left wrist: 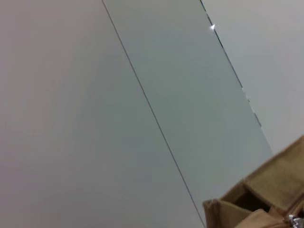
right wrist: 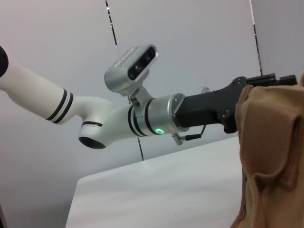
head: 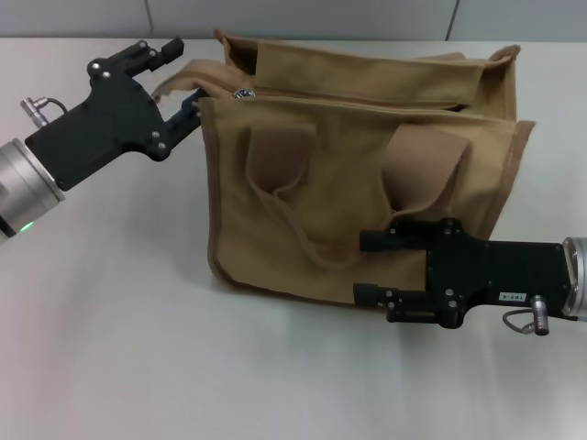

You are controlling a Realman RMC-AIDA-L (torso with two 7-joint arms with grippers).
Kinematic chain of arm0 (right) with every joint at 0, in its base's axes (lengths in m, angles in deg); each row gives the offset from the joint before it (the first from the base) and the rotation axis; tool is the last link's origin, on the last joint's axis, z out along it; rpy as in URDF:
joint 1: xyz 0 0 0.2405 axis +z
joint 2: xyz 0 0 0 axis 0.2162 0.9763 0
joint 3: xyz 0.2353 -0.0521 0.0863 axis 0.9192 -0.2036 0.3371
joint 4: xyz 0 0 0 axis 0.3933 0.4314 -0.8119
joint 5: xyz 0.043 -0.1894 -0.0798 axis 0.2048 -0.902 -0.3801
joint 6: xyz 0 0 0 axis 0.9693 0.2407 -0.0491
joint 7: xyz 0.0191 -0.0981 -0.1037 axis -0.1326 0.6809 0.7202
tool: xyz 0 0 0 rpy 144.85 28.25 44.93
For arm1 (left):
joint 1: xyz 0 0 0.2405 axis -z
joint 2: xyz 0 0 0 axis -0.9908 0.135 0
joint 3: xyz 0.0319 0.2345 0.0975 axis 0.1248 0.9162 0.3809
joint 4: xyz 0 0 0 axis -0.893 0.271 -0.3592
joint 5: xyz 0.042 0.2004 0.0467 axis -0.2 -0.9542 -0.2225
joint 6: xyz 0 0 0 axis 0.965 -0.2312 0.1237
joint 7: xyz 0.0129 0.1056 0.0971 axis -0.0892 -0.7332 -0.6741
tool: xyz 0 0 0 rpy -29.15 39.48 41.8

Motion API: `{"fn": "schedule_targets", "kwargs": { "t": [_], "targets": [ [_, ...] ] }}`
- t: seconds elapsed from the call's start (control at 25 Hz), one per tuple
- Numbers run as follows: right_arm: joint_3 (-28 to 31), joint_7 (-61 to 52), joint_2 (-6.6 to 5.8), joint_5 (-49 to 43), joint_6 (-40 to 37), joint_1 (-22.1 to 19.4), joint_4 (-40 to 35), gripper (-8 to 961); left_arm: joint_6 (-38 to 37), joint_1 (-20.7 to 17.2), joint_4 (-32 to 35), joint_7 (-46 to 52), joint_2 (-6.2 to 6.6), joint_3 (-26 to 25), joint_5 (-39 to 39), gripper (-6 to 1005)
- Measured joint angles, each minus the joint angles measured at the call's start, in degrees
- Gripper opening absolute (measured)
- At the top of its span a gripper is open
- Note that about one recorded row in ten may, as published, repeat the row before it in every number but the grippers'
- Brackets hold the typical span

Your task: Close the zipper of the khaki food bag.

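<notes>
The khaki food bag [head: 348, 174] stands upright in the middle of the table, with one looped handle strap hanging down its front. Its zipper [head: 367, 99] runs along the top, and the small silver pull [head: 243, 93] sits at the left end. My left gripper [head: 183, 78] is open at the bag's top left corner, its fingers straddling a tan strip of fabric just left of the pull. The left wrist view catches only that corner of the bag [left wrist: 266, 199] and the pull [left wrist: 294, 219]. My right gripper [head: 359, 268] is open, low against the bag's front right side.
The white table [head: 138, 348] spreads around the bag, with a grey panelled wall [head: 303, 16] behind it. The right wrist view shows the left arm [right wrist: 156, 118] reaching to the bag's edge [right wrist: 270, 152].
</notes>
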Motion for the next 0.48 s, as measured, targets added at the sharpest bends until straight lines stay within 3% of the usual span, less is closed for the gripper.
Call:
{"fn": "schedule_targets", "kwargs": {
  "t": [0.16, 0.48],
  "targets": [
    [0.04, -0.1, 0.07, 0.0, -1.73, 0.19, 0.21, 675, -0.85, -0.77, 0.0, 0.0, 0.03, -0.09, 0.04, 504],
    [0.54, -1.95, -0.17, 0.34, -7.96, -0.38, 0.01, 674, -2.51, -1.2, -0.39, 0.01, -0.06, -0.12, 0.19, 332]
  ]
}}
